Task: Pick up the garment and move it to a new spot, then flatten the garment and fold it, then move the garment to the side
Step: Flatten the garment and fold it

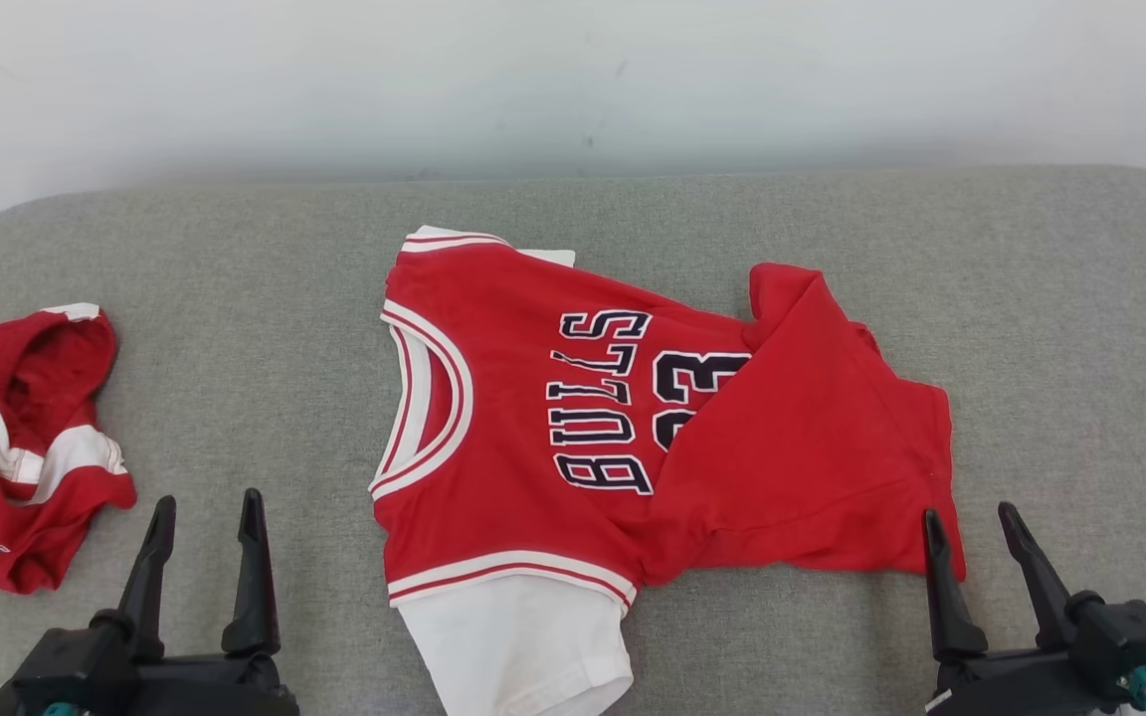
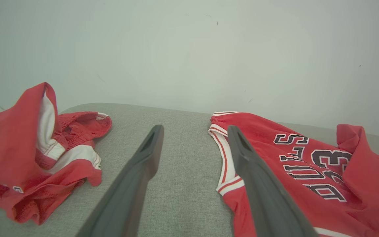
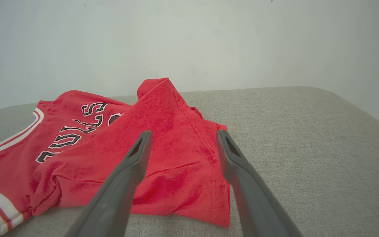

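From the head view, the soft red basketball jersey with white sleeves and dark lettering (image 1: 533, 398) lies mid-way across the grey fabric-covered tabletop (image 1: 235, 259). Its collar points to my left and its lower part is flipped back over the number. A crumpled red-and-white pair of shorts (image 1: 26, 447) sits well apart at the left. The left end effector (image 1: 209, 499) and right end effector (image 1: 970, 512) wait at the near edge, fingers spread and empty.

In the left wrist view, the left end effector (image 2: 195, 127) has its fingers apart over bare cloth, between the shorts (image 2: 28, 164) and the jersey (image 2: 275, 158). The striped collar is nearest. I'd pinch there or at the shoulder seam, where the trim looks thicker.

In the right wrist view, the right end effector (image 3: 184, 131) stands open just short of the folded-over hem (image 3: 222, 210). I judge the jersey to be light and limp. It will sag and bunch if lifted at one point, and may drag on the woven cover. Two spread holds look best, each taking one layer at the stitched hem.
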